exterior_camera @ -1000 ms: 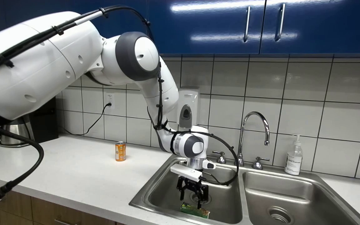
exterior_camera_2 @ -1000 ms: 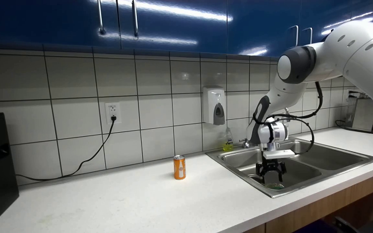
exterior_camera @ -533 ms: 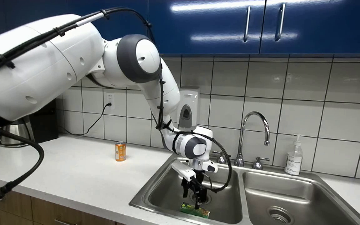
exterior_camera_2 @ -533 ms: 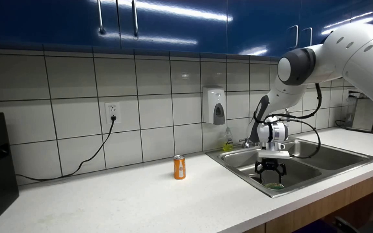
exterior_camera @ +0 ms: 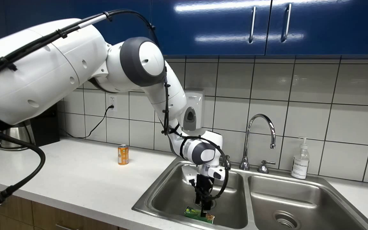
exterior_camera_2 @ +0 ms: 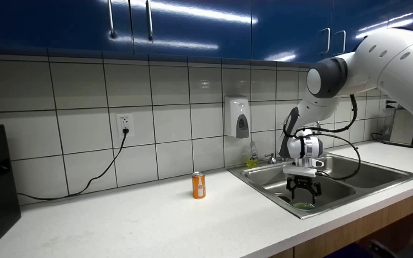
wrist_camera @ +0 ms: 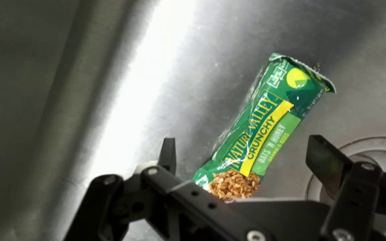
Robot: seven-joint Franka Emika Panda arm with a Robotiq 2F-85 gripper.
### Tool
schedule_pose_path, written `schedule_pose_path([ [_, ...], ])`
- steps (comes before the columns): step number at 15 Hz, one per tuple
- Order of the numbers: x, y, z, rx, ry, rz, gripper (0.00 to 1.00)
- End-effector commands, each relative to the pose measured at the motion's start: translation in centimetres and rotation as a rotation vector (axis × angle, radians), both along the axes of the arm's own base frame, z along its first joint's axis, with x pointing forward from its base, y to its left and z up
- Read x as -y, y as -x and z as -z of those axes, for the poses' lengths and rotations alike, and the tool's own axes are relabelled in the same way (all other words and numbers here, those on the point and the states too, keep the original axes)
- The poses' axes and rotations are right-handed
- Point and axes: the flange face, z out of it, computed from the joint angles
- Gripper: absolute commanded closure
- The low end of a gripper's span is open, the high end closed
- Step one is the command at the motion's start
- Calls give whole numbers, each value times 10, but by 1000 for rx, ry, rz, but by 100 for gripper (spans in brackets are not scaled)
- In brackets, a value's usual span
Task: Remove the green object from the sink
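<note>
The green bar (wrist_camera: 263,124) lies in a basin (exterior_camera: 228,207) of the sink (exterior_camera: 147,198), near the front edge and the drain (wrist_camera: 380,147). Above it the gripper (exterior_camera_2: 303,200) hangs, fingers (wrist_camera: 169,155) spread, the bar's lower end between them in the wrist view.

The gripper (exterior_camera_2: 303,200) over there now sits twisted from its angle of a moment ago, the white bar (exterior_camera_2: 299,171) above it swung round too, and the arm (exterior_camera: 142,64) dips a little lower.
</note>
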Motion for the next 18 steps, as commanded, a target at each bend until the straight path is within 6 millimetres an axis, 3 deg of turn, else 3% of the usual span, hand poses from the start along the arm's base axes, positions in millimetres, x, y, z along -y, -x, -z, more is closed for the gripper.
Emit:
schedule_pose_path([
  [1,4,-9,0,8,50,140,0],
  [10,-14,-26,11,5,101,290,0],
  [18,-23,-20,25,1,112,350,0],
])
